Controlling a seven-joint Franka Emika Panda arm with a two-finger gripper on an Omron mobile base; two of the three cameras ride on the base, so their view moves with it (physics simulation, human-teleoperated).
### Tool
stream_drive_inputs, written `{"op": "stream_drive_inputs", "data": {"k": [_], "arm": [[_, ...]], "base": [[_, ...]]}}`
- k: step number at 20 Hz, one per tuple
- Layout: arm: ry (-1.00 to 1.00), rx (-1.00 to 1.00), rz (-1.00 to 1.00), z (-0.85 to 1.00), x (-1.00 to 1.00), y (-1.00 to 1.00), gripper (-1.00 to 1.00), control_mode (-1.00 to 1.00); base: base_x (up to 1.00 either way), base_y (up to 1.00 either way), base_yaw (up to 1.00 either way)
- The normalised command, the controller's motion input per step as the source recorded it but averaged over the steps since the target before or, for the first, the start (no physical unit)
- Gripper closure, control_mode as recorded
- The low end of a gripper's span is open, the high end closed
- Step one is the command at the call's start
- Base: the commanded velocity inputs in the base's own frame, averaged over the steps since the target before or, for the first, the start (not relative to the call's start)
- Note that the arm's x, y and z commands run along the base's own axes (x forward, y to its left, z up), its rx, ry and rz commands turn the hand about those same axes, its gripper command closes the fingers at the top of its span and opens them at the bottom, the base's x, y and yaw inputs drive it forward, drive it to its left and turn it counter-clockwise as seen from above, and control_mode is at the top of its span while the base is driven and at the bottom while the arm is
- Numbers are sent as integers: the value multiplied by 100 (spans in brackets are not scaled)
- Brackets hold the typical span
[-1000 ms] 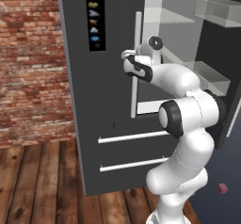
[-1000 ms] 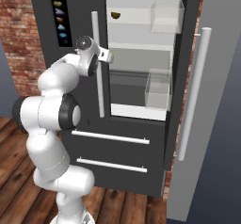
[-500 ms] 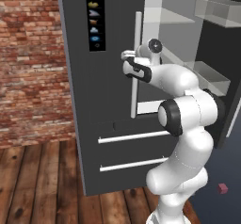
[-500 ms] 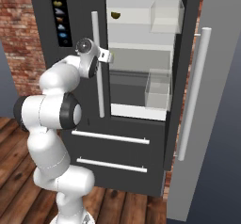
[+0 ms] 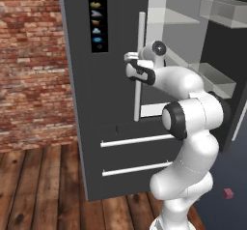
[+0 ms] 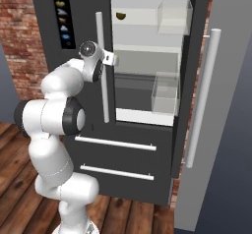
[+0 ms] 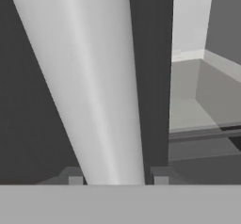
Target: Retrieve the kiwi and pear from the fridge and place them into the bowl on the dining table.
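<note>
Evidently the task is at an early stage: nothing has been retrieved and no fruit is held. At the left, the dark left door of the fridge (image 5: 82,103) is faced, and its long white handle (image 7: 94,77) is clamped by the gripper (image 7: 117,178), whose tips are seen pressed close on either side of the bar. Further right, the lit interior is exposed, and the kiwi (image 6: 120,15) is seen as a small dark oval on the upper glass shelf, well apart from the gripper. At the far right, the right door (image 6: 221,130) is swung wide open. Both fruits are left to be fetched and carried off. Where the pear lies cannot be told; part of the shelves is screened by the left door, and the kiwi is too small for detail to be made out.
</note>
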Motion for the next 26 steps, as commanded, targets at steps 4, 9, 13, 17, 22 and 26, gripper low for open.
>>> {"op": "stream_drive_inputs", "data": {"k": [4,9,13,17,22,26], "arm": [[44,0,0,0,-13,23,100,-100],[37,0,0,2,-90,34,100,-100],[30,0,1,0,-100,47,100,-100],[11,0,6,0,-100,67,100,-100],[1,0,7,-9,-100,79,100,-100],[-3,-6,6,-37,-100,92,100,-100]], "base": [[0,0,0],[0,0,0],[0,0,0],[0,0,0],[0,0,0],[0,0,0]]}}
